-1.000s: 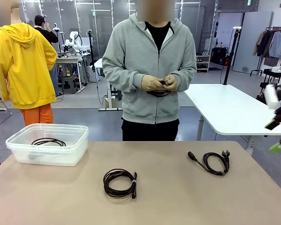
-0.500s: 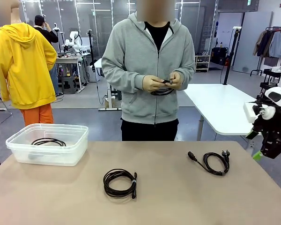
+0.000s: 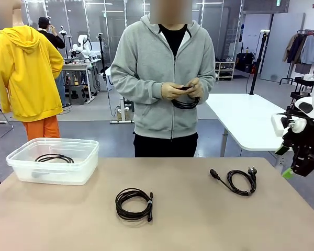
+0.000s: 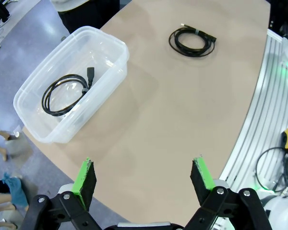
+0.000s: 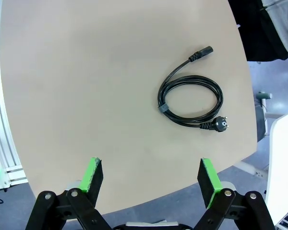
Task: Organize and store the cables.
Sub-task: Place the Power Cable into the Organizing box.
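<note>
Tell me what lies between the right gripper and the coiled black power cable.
Only bare beige tabletop, seen in the right wrist view, separates the open right gripper from the coiled black power cable.

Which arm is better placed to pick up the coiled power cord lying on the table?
Right, probably. The right tool is open and the power cord lies straight ahead of it with nothing between. The left tool hangs over the other end of the table, near the clear bin.
</note>
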Available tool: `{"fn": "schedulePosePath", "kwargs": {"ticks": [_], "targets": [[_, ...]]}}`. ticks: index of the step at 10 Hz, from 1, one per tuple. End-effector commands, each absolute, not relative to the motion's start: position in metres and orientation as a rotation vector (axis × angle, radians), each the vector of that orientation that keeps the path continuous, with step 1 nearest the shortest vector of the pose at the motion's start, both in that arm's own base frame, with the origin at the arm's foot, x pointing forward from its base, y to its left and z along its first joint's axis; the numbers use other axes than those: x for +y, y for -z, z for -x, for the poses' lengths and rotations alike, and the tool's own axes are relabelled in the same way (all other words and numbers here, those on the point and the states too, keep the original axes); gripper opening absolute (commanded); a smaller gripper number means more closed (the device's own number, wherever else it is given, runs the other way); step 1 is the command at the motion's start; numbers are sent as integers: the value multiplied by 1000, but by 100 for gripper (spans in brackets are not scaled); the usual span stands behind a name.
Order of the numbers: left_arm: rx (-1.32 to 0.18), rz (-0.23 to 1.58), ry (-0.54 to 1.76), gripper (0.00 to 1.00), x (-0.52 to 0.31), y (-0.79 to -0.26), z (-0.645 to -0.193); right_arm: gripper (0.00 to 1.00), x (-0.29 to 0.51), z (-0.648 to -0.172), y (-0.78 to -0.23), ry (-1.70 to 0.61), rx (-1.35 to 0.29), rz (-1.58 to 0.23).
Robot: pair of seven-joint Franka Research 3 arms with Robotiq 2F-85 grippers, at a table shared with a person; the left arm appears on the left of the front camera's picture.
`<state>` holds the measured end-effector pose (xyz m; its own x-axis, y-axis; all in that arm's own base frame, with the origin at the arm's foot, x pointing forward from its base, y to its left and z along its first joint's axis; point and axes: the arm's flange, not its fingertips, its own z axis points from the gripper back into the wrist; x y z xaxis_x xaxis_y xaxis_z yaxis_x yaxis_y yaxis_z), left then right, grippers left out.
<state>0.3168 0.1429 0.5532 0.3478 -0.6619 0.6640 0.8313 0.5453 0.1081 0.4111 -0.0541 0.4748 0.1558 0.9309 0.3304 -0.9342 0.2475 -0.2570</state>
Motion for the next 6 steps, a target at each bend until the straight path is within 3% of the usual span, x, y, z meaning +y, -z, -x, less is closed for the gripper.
{"fn": "schedulePosePath", "kwargs": {"ticks": [1, 6], "targets": [[-733, 276, 1003, 100, 142, -552, -315, 100, -48, -433, -458, -1354, -403, -10], [-733, 276, 1003, 100, 142, -552, -315, 100, -31, -515, -400, -1402, -288, -52]]}}
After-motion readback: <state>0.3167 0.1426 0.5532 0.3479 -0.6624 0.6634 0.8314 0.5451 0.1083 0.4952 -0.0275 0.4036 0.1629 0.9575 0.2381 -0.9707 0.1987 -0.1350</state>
